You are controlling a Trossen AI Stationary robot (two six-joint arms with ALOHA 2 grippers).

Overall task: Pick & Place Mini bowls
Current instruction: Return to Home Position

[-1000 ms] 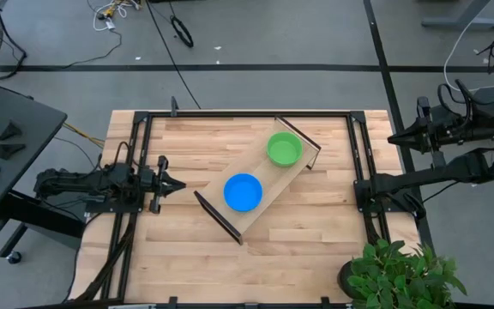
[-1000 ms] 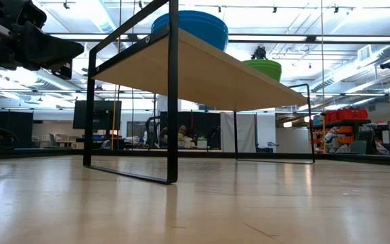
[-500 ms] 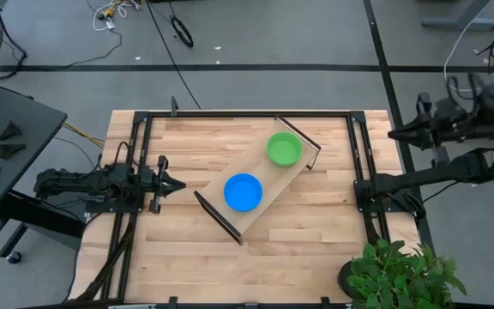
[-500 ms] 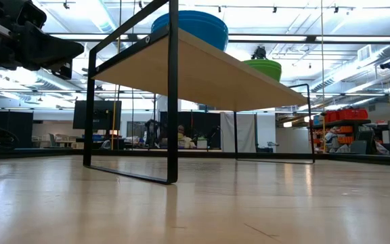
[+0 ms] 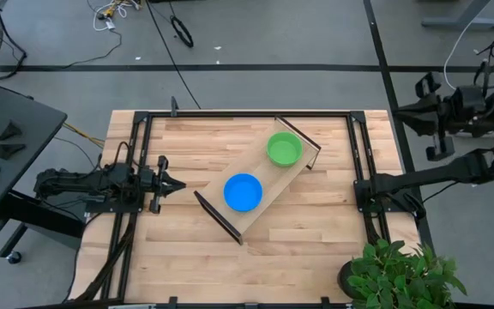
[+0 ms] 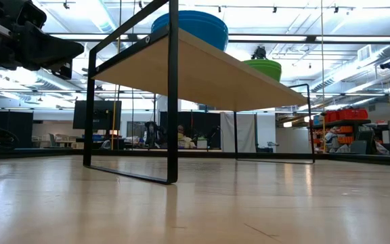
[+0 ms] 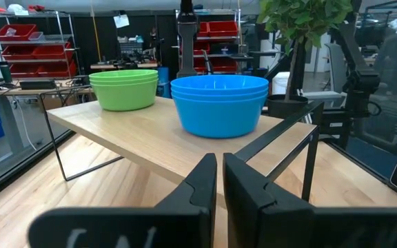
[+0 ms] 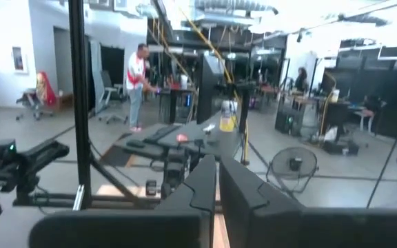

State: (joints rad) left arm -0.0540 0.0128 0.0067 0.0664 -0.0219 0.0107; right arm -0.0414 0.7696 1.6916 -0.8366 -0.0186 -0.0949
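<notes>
Nested blue mini bowls [image 5: 243, 191] [image 7: 219, 103] and nested green mini bowls [image 5: 284, 148] [image 7: 124, 88] stand on their bases on the long pale wooden tray [image 5: 265, 172]. The tray lies aslant mid-table on black wire legs. My left gripper [image 5: 181, 184] [image 7: 220, 180] is shut and empty, level, low at the table's left, pointing at the tray. My right gripper [image 5: 400, 110] [image 8: 217, 184] is shut and empty. It is raised high beyond the table's right edge and points level across the room.
Black frame rails [image 5: 140, 163] run along the table's left and right sides. A potted plant [image 5: 401, 273] stands at the near right corner. Bare wood lies in front of the tray [image 5: 256, 266]. People stand in the room behind.
My right gripper has gone up and tipped its fingers upward until they point level, drawing back from the table's right edge. Its fingers have stayed shut. The bowls and tray have not moved.
</notes>
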